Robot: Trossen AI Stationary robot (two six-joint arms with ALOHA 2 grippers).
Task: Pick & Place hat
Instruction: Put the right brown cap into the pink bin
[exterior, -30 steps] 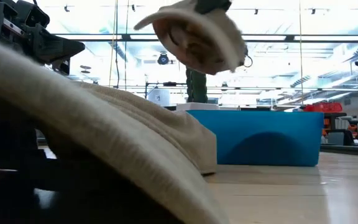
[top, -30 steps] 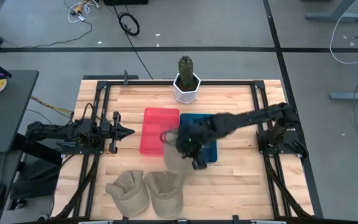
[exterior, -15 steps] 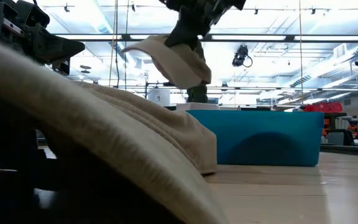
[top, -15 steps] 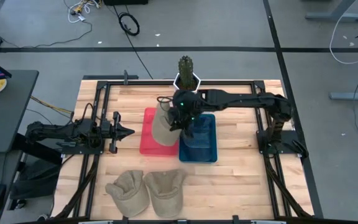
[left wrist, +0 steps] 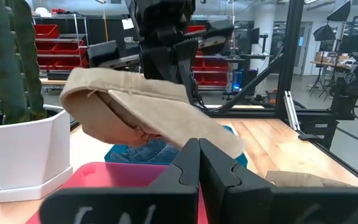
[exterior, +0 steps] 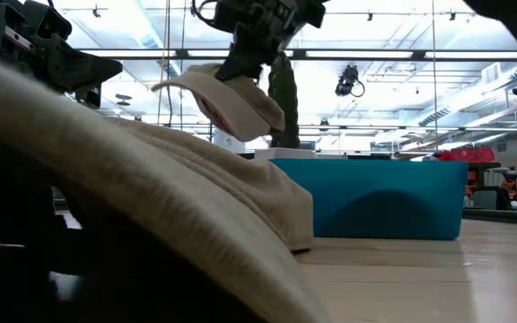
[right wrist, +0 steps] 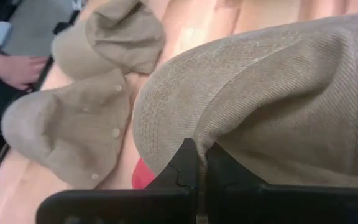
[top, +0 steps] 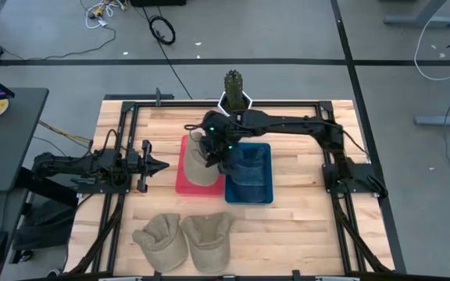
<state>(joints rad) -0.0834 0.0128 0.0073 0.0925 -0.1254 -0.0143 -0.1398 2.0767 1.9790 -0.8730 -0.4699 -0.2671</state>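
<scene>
Hanging over the red tray (top: 187, 179), the tan hat (top: 200, 160) is pinched by the right gripper (top: 223, 150); release remains. Two hats (top: 184, 240) wait at six o'clock; left gripper (top: 159, 165) rests closed.

Overhead, table-level, two wrist views

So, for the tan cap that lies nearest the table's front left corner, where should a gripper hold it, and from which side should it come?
Probably the rim of the crown, taken from above. That left cap lies flat and limp beside a second cap, so a thin folded edge suits two fingers better than the wide dome. The idle left gripper is nearer; the right gripper already holds a carried cap over the red tray.
</scene>
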